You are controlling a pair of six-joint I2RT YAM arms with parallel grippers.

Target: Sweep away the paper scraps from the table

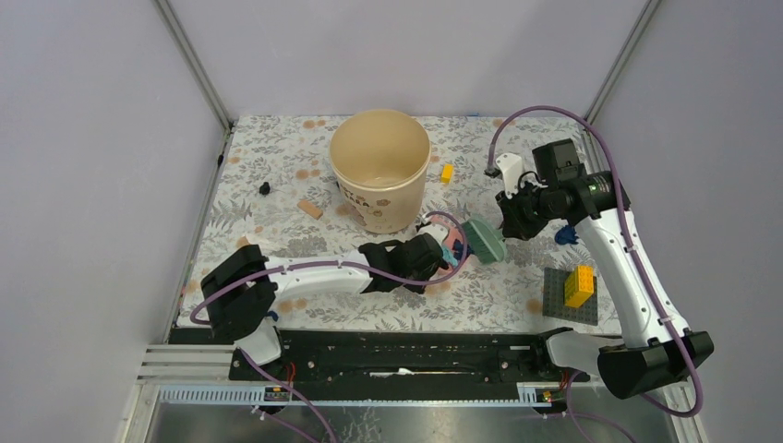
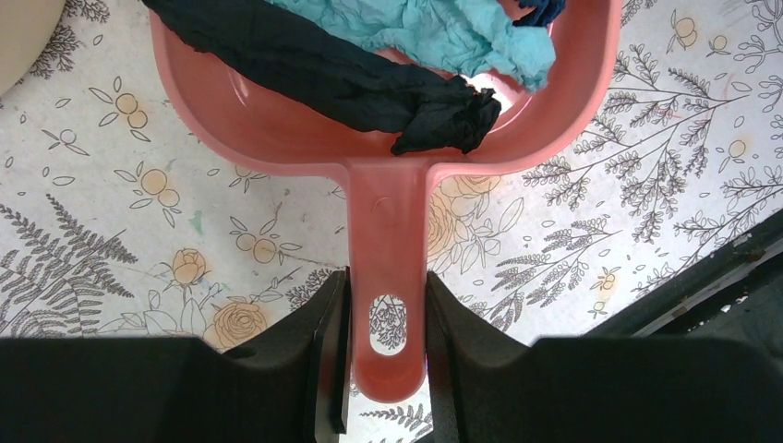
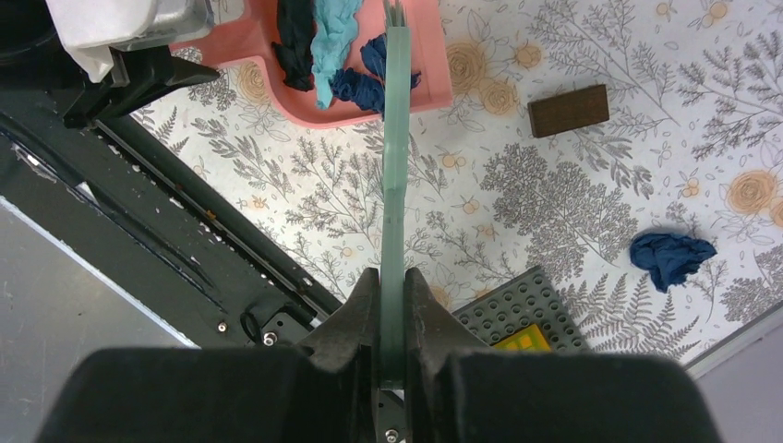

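Top view, left of centre: tiny black scrap (image 1: pixel 265 188) on table (image 1: pixel 277 231), brown block (image 1: pixel 310 209) just beside it, beige bucket (image 1: pixel 379 166) upper centre.
Centre: left gripper (image 2: pixel 388 323). Only its wrist view shows fingers pinching handle of pink dustpan (image 2: pixel 277 129), with black and teal paper scraps (image 2: pixel 351 74) inside pan.
Right: right gripper (image 3: pixel 394 305), fingers clamped on thin green brush (image 3: pixel 395 166), brush tip at pan mouth.
Right wrist view shows plainly dark blue scrap (image 3: pixel 672 258) loose on table at right edge of frame, near grey baseplate (image 3: pixel 517 309).
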